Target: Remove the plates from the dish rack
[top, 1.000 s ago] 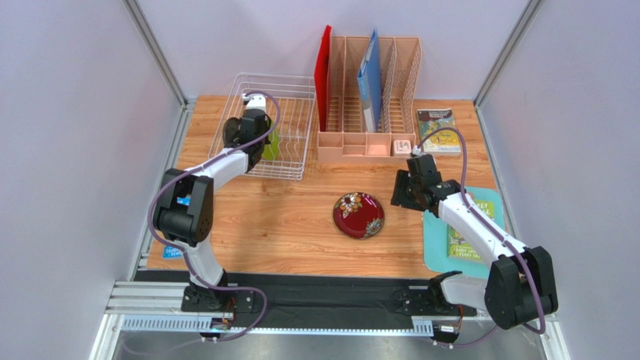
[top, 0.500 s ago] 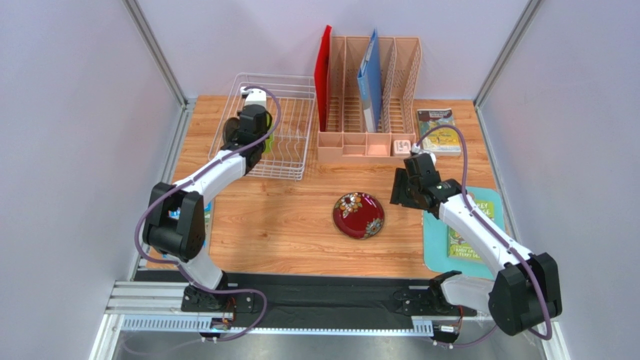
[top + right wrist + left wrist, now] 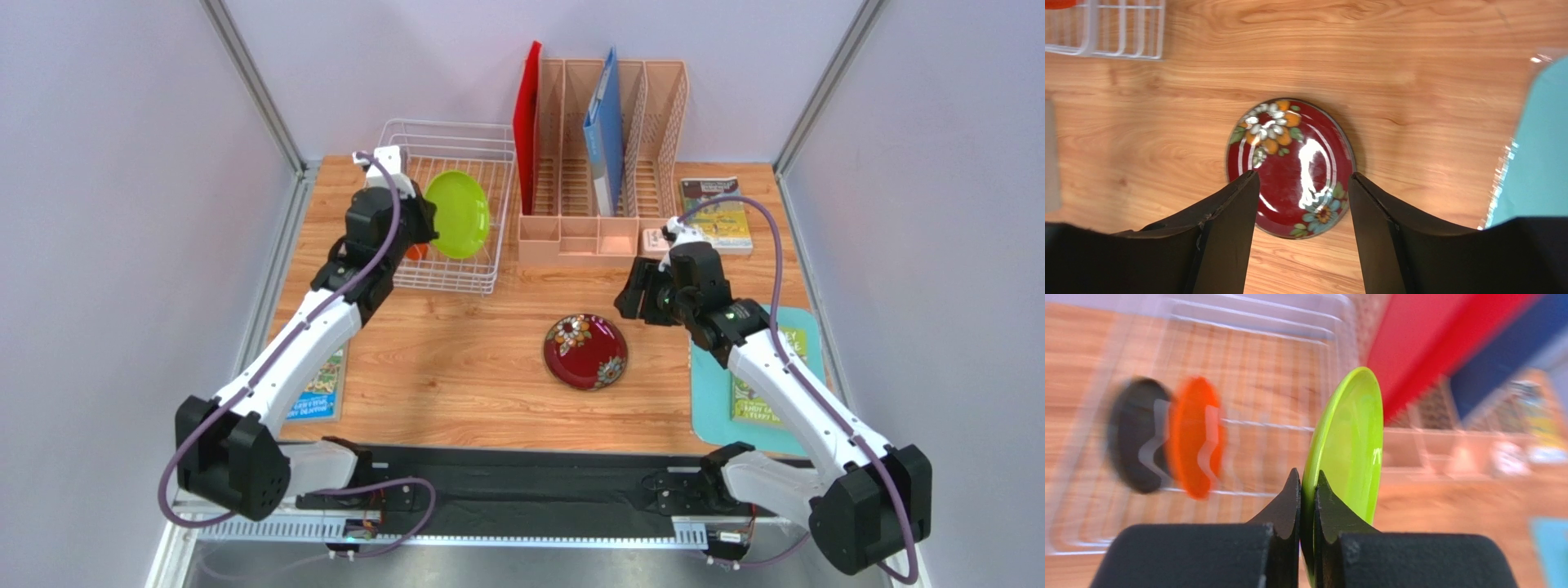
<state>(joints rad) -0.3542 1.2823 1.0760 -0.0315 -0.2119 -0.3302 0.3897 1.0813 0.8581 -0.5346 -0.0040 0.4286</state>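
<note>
My left gripper [image 3: 417, 221] is shut on the rim of the lime green plate [image 3: 458, 213] and holds it on edge, lifted above the white wire dish rack [image 3: 491, 276]. In the left wrist view the green plate [image 3: 1349, 441] stands between my closed fingers, with the orange plate [image 3: 1195, 444] and the dark teal-grey plate [image 3: 1137, 444] still upright in the rack [image 3: 1247, 331] below. The dark red floral plate [image 3: 586, 350] lies flat on the wooden table. My right gripper [image 3: 632, 298] is open and empty, hovering just right of and above the red plate [image 3: 1290, 165].
A peach-pink file organiser [image 3: 601, 159] with red and blue folders stands right of the rack. A teal mat [image 3: 754, 380] with a booklet lies at the right, another booklet [image 3: 715, 211] at the back right, and a leaflet [image 3: 317, 382] at the left edge.
My left gripper has lifted the lime green plate up out of the rack and holds it above the rack. My right gripper has shifted slightly left and back, staying open.
</note>
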